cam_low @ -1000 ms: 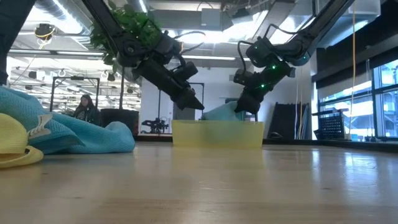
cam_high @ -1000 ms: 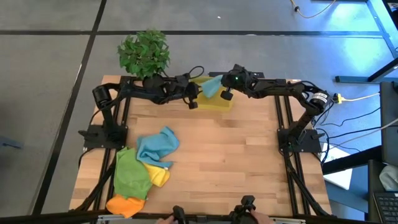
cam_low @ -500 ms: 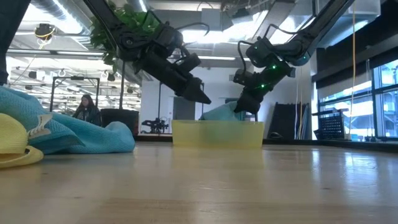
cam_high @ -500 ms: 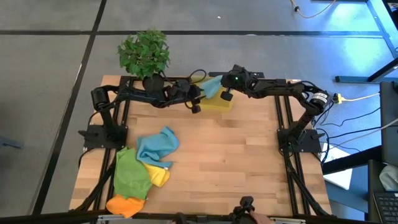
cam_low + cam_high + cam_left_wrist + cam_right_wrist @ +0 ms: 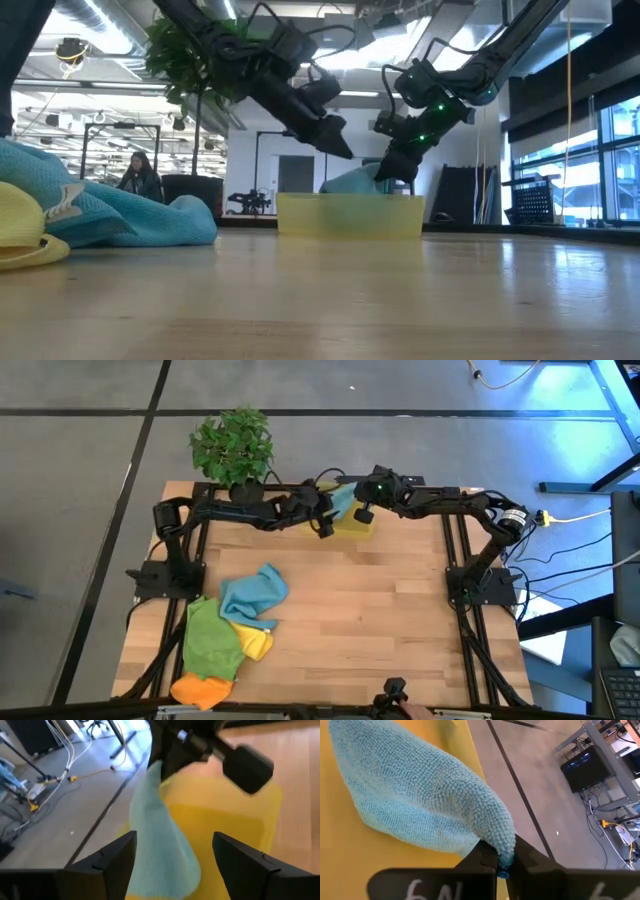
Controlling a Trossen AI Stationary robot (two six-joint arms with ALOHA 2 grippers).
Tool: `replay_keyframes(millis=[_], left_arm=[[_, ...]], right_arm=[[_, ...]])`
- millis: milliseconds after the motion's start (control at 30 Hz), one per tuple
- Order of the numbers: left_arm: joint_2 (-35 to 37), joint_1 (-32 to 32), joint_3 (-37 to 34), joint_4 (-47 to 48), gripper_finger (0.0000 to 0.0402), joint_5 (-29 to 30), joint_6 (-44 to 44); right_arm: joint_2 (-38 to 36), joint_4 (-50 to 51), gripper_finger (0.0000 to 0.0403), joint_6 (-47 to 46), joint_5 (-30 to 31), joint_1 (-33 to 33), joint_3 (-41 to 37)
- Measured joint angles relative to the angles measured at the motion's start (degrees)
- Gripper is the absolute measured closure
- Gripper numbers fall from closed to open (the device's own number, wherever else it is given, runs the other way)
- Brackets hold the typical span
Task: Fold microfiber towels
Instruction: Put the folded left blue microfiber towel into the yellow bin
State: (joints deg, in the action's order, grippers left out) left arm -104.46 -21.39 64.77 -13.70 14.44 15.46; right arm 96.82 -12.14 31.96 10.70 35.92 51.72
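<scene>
While a heap of unfolded towels [image 5: 232, 635] waits near the table's [image 5: 380, 610] left front corner, the right gripper [image 5: 357, 503] pinches a folded teal towel [image 5: 343, 497] over the yellow bin [image 5: 352, 525] at the far edge. The left gripper [image 5: 324, 525] hovers beside it, fingers spread and empty. Judging by this, most folding remains.

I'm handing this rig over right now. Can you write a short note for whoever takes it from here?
Right gripper: shut on the teal towel, holding it over the yellow bin at the table's far edge.
Left gripper: open, empty, beside that towel above the bin.
Pile at the near left: blue towel, green towel, yellow towel, orange towel, all crumpled.
Done: one towel at the bin.
Left: release it; fold the four.
</scene>
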Motion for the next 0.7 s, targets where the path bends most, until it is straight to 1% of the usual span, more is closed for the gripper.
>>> replay_keyframes(millis=[200, 400, 467, 533, 700], left_arm=[[-4.3, 0.0, 5.6, 6.6, 0.0146, 0.2, 0.1], [-10.1, -1.1, 11.2, 13.1, 0.0146, 4.3, 0.1], [-10.9, -1.7, 11.9, 15.1, 0.0146, 6.5, -0.3], [-11.3, -2.0, 12.2, 14.9, 0.0146, 8.0, -0.5], [-11.3, -2.1, 12.2, 17.1, 0.015, 8.3, 0.1]], right_arm=[[0.0, 0.1, 0.0392, 0.0, 0.0, -0.6, 0.0], [0.0, 0.7, 0.0392, 0.0, 0.1, -0.6, 0.0], [0.0, 1.1, 0.0392, 0.0, 0.1, -0.6, 0.0], [0.0, 1.4, 0.0392, 0.0, 0.1, -0.6, 0.0], [0.0, 1.4, 0.0392, 0.1, 0.1, -0.6, 0.0]])
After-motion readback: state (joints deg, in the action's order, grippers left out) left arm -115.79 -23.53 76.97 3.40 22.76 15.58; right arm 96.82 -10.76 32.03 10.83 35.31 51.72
